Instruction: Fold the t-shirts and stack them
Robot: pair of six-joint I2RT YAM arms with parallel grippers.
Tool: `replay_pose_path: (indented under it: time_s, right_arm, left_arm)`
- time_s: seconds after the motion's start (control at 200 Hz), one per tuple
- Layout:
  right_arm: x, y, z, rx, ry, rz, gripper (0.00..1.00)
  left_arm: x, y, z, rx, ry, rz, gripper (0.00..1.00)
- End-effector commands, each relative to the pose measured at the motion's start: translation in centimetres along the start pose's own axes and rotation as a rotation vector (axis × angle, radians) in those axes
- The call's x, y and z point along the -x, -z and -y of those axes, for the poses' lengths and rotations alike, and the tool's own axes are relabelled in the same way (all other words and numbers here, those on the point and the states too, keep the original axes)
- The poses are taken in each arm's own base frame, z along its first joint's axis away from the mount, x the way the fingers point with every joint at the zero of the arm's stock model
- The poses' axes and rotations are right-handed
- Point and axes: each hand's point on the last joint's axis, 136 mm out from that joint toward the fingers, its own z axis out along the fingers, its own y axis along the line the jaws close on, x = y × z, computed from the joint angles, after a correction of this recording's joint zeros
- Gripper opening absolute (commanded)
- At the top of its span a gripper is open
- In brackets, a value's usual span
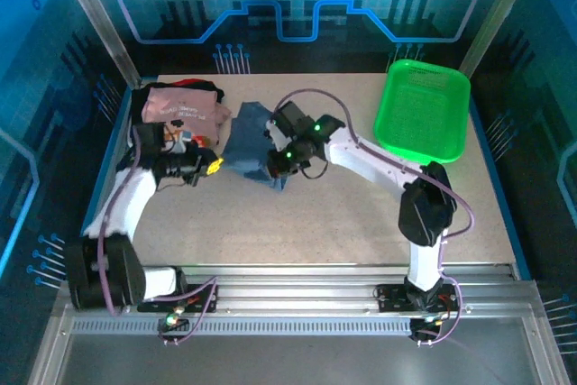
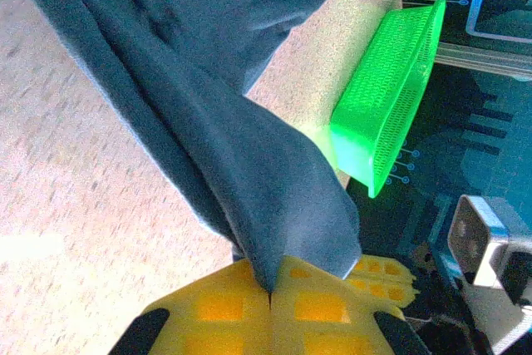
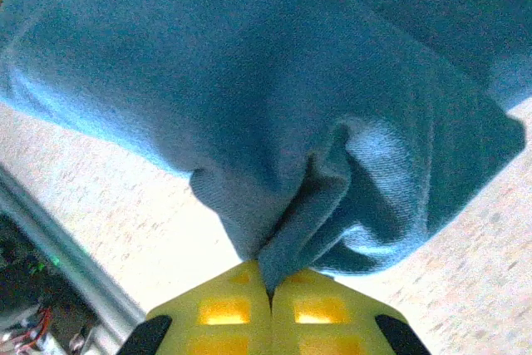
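The slate-blue t-shirt (image 1: pixel 248 143) is lifted off the table left of the middle, held between both arms. My left gripper (image 1: pixel 214 167) is shut on its left edge. In the left wrist view the yellow pads (image 2: pixel 208 309) pinch a fold of the blue cloth (image 2: pixel 224 106), which drapes away above the table. My right gripper (image 1: pixel 279 169) is shut on the shirt's right lower corner. Its pads (image 3: pixel 220 309) clamp a puckered fold of the blue cloth (image 3: pixel 249 97). The pale pink printed t-shirt (image 1: pixel 180 111) lies at the back left on top of a black t-shirt (image 1: pixel 200 87).
A bright green mesh basket (image 1: pixel 424 110) stands at the back right, and the left wrist view sees it from the side (image 2: pixel 386 81). Bare speckled table (image 1: pixel 361 223) spreads in front of the grippers. Frame posts stand at the back corners.
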Motion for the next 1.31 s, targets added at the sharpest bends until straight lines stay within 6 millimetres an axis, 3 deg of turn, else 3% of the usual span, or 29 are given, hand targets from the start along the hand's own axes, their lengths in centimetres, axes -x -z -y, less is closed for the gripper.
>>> replay_pose_path:
  time_s: [0.0,0.095,0.18,0.31,0.44,0.555,0.755,1.031,1.301]
  right_arm:
    - [-2.6,0.5,-2.8,0.039,-0.008,0.010,0.00]
    - [-5.0,1.1,-5.6,0.065,0.023,0.001,0.00]
    - [-6.7,1.9,-7.7,0.077,0.049,-0.011,0.00]
    - [-8.5,2.9,-9.1,0.082,0.055,-0.014,0.00]
    - [-9.2,3.8,-8.5,0.057,0.044,-0.011,0.00]
    - [-8.6,4.4,-7.1,0.040,0.012,-0.016,0.00]
    - [-7.3,5.3,-4.6,0.036,-0.054,-0.027,0.00]
    - [-5.4,4.3,-1.6,0.051,-0.117,-0.059,0.00]
    - [-2.6,2.5,1.4,0.060,-0.170,-0.087,0.00]
  left_arm:
    - [-4.2,2.1,-2.1,0.077,0.028,-0.041,0.00]
    - [-7.6,3.0,-3.1,0.135,0.013,-0.086,0.00]
    - [-9.4,4.7,-3.1,0.156,-0.014,-0.053,0.00]
    - [-10.3,6.8,-2.6,0.176,-0.040,0.038,0.00]
    - [-10.4,6.4,-3.1,0.135,-0.003,0.061,0.00]
    - [-9.6,5.6,-3.2,0.123,0.019,0.063,0.00]
    - [-7.5,4.8,-0.4,0.067,0.007,0.043,0.00]
    - [-4.6,1.8,-0.6,0.052,0.045,-0.004,0.00]
    - [-0.4,0.1,0.3,0.075,0.035,-0.009,0.00]
